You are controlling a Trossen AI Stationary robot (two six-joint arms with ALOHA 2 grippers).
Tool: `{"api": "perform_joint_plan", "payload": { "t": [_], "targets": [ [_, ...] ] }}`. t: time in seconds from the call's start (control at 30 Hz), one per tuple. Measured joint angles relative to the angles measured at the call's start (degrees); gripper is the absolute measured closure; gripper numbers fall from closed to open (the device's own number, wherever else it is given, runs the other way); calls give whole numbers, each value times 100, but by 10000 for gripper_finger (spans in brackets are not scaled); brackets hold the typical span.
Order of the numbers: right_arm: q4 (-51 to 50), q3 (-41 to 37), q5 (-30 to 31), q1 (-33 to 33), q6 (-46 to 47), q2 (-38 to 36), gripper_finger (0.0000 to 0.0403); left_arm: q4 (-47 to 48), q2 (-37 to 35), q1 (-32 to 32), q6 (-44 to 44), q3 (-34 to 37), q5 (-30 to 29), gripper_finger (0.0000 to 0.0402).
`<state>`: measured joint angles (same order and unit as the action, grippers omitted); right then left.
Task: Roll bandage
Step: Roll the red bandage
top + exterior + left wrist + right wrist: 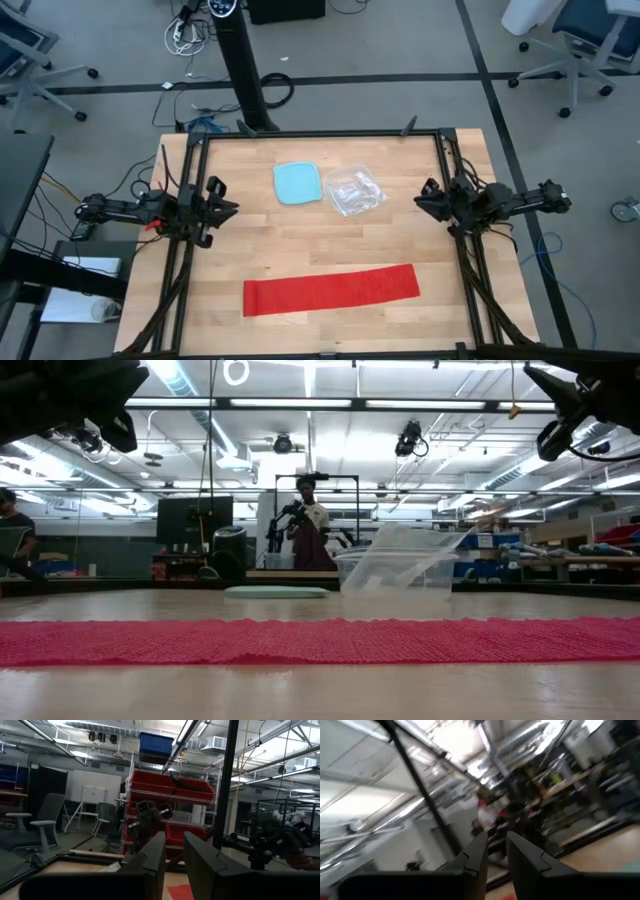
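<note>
the bandage [331, 290] lies flat and fully unrolled on the surface [320, 245], a long red strip near the front edge. its long axis runs across the surface from my left side to my right, with a slight tilt: the right end sits a little farther from the front edge than the left end. nothing is rolled yet, so i judge the task to be at its start.

my left hand [222, 207] is parked over the left edge of the surface, raised, and points inward toward the centre. its fingers [150, 862] stand close together with a narrow gap between them and hold nothing. my right hand [428, 200] is parked over the right edge, also raised, facing inward; in the right wrist view its fingers [475, 857] show the same narrow gap and grip nothing.

the bandage lies toward the front edge from both hands, well apart from each. the left end of the strip lies forward and inward of my left hand; the right end lies forward and just inward of my right hand. the right end looks slightly nearer to its hand, so a roll could start there and travel along the long axis.

a light-blue lid [298, 183] and a clear plastic box [354, 192] sit at the back, well clear of the strip.
</note>
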<state>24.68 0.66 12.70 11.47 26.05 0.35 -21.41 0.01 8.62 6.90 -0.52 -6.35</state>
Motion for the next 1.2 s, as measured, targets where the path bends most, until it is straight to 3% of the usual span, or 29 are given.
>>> {"api": "perform_joint_plan", "payload": {
  "t": [0.13,0.3,0.47,0.63,0.77,0.9,1.1,1.2],
  "targets": [
    [12,-2,263,0,-50,46,333,0,0,0,421,1,-23,330],
    [-6,0,-306,2,293,338,333,-6,1,0,800,-1,-152,330],
    [-39,-2,-338,0,325,922,333,23,95,0,1166,-12,-329,330],
    [-146,225,-576,2,198,1719,333,55,727,0,1354,-331,-352,330],
    [-203,831,-1013,88,-226,2531,333,253,1510,0,1301,-846,-352,330],
    [-736,1732,-1079,246,-786,3364,333,410,2327,9,1302,-1421,-284,330],
    [-1858,3041,-1074,424,-1433,4638,333,912,3440,124,1534,-2282,720,330],
    [-2290,3572,-1064,500,-1543,5153,333,1312,3878,363,1820,-2703,945,330]
  ]
}}
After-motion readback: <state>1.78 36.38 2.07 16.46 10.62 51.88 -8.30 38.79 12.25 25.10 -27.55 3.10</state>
